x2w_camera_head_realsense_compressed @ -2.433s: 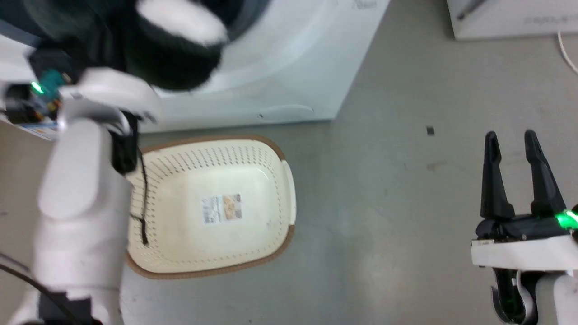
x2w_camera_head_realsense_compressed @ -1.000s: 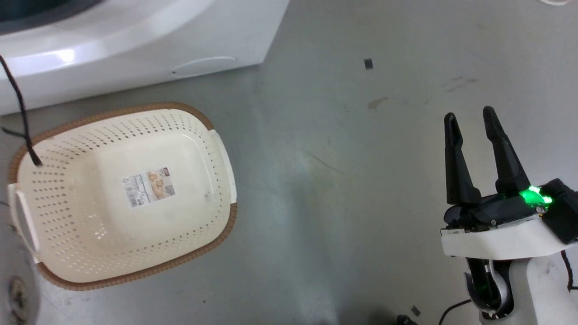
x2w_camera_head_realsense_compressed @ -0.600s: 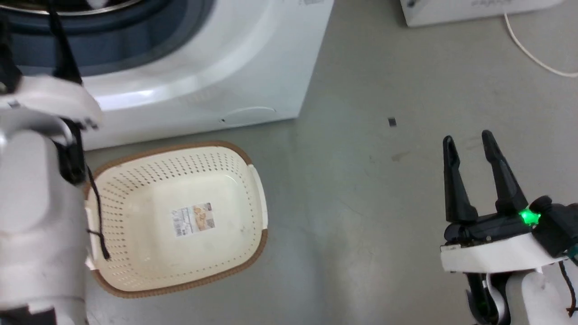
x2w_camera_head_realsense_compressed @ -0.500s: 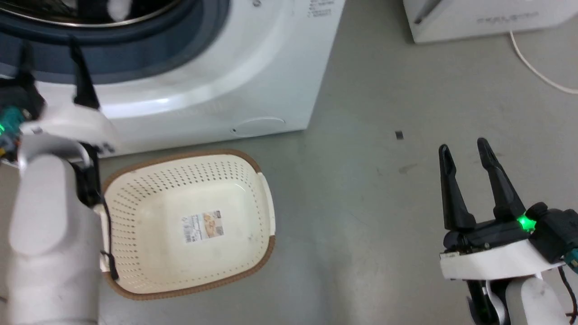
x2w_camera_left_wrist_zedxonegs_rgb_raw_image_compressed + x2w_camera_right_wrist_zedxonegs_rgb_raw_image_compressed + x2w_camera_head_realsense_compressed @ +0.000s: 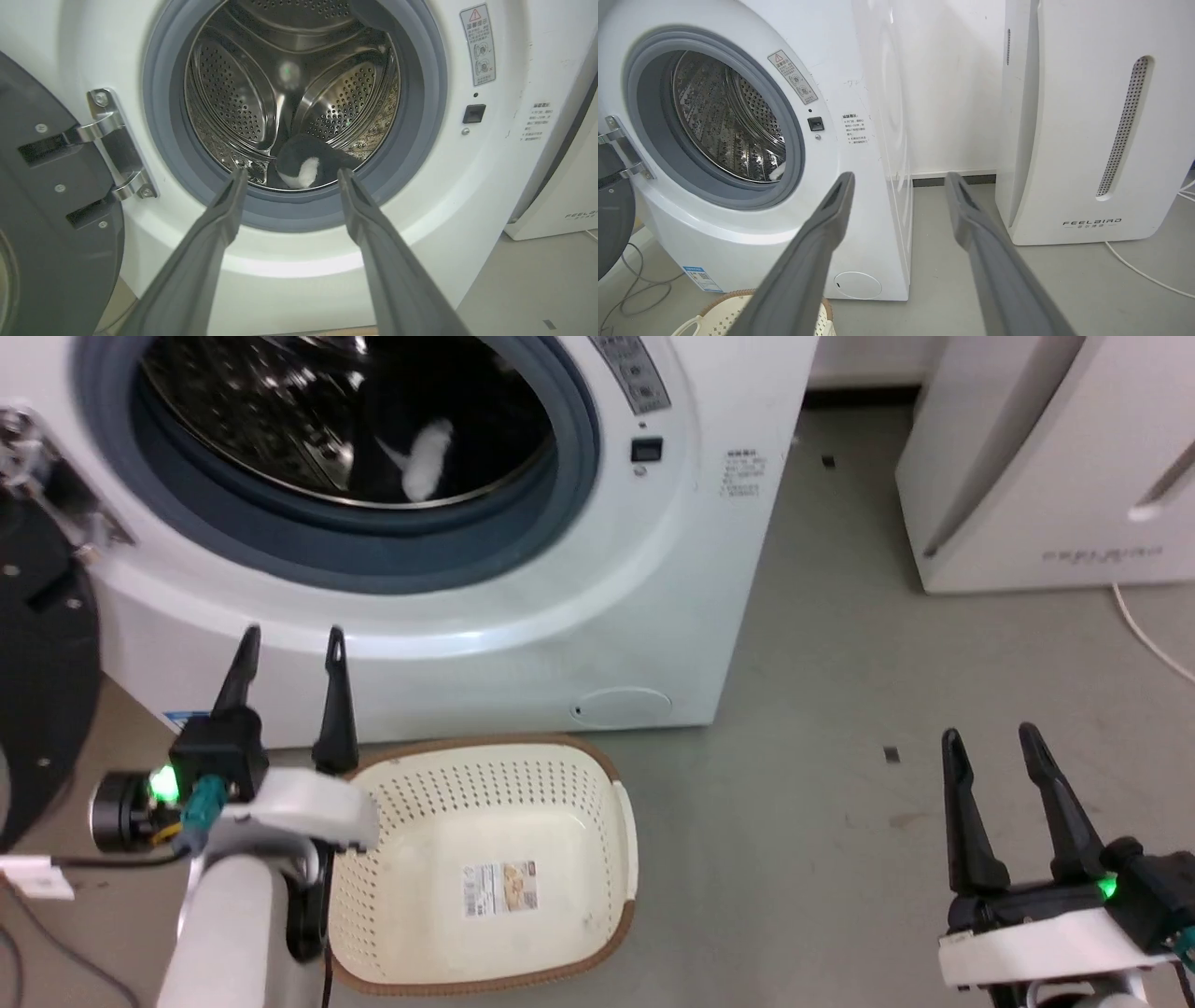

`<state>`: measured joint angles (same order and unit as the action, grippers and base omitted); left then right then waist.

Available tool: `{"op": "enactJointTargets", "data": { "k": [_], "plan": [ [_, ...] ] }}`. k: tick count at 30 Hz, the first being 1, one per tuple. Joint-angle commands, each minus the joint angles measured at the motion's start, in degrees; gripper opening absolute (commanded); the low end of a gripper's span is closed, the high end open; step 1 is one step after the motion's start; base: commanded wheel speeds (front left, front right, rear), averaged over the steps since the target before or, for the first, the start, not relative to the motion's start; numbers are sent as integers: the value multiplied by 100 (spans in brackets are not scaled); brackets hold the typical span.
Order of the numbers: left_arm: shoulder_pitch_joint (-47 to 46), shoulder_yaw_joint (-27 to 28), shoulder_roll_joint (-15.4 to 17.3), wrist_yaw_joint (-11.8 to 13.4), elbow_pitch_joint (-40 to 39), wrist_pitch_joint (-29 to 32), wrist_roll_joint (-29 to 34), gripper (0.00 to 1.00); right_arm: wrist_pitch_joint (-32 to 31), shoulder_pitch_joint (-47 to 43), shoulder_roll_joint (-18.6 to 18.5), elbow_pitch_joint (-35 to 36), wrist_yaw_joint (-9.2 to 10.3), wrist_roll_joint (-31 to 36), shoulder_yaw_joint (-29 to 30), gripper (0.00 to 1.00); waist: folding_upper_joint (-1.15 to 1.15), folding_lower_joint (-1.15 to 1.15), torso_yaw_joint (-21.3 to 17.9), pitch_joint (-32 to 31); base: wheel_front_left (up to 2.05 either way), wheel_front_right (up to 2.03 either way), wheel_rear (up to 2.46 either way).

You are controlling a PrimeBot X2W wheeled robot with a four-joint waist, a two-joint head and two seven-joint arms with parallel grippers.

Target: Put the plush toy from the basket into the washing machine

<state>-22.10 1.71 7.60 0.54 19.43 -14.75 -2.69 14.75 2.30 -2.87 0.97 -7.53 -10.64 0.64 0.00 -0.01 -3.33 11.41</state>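
Observation:
The plush toy (image 5: 411,448) lies inside the steel drum of the washing machine (image 5: 579,616), black with a white patch; the left wrist view has the plush toy (image 5: 303,163) at the drum's bottom front. My left gripper (image 5: 293,639) is open and holds nothing, outside the door opening and below the seal; in the left wrist view the left gripper (image 5: 292,172) points at the drum. The basket (image 5: 616,831) sits on the floor before the machine, holding just its label sticker. My right gripper (image 5: 990,735) is open over bare floor at the lower right.
The washer's black-framed door (image 5: 37,681) stands swung open at the left. A white FEELBIRD appliance (image 5: 1046,476) stands to the right of the machine, with a white cable (image 5: 1148,635) on the floor. Grey floor lies between basket and right gripper.
The head camera has tilted up, bringing the drum into view. The plush toy, earlier held at the door by my left gripper, now lies in the drum; that gripper has drawn back, open.

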Motion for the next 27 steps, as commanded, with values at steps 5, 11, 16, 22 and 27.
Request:
{"op": "enactJointTargets", "data": {
  "k": [5, 11, 16, 22, 27],
  "plan": [
    [901, -3, -159, -37, -417, -25, 14, 100, 25, -357, 0, -14, 4, 41, 134, 100, 0, 1, 265, -616, 0, 0, 0],
    [1582, -65, -255, 15, -669, -25, 87, 100, 25, -651, 0, -1, 4, 56, 128, 100, 0, 1, 415, -890, 0, 0, 0],
    [1825, -86, -296, 38, -711, -25, 101, 100, 25, -799, 0, 2, 4, 51, 178, 100, 0, 1, 514, -995, 0, 0, 0],
    [1907, -133, -320, 31, -721, -25, 130, 100, 25, -835, 0, -8, 4, 30, 209, 100, 0, 1, 559, -999, 0, 0, 0],
    [1855, -121, -317, 29, -710, 32, 102, 0, -24, -779, 0, -13, 0, 25, 195, 0, 0, 1, 557, -1002, 0, 0, 0]
  ]
}}
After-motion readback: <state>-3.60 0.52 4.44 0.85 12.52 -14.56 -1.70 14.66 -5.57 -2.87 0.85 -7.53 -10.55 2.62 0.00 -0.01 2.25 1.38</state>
